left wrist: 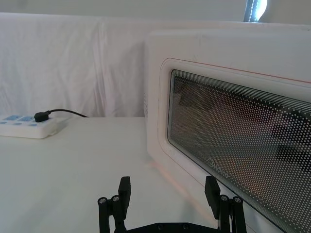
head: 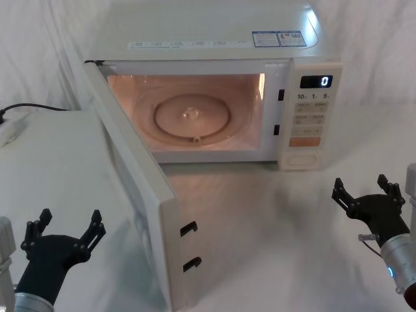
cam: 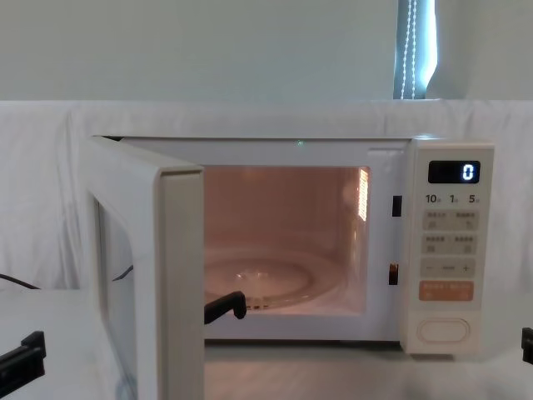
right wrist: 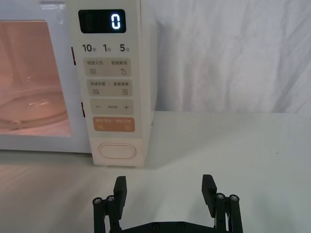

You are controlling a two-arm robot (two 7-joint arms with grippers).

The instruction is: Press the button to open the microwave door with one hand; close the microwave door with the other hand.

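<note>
— One button matters on that panel, the wide cream oval under the orange key. Where does it sit?

— At the foot of the narrow key panel, on the right end of the microwave, below the display reading 0. Nothing touches it.

— And the microwave door?

— Swung wide open on its left hinge, edge toward the robot, two black latch hooks showing on that edge. The cavity glows pinkish, with the glass turntable lying flat inside.

— Left gripper?

— Low at the near left, outside the open door, beside its dotted window but apart from it. Its fingers stand spread, holding nothing.

— Right gripper?

— Near right, over the white tablecloth, in front of the key panel and well short of it. Fingers apart too, empty.

— Anything else?

— Off to the left, a white power strip with a black plug in it rests on the cloth, well clear of the door.
</note>
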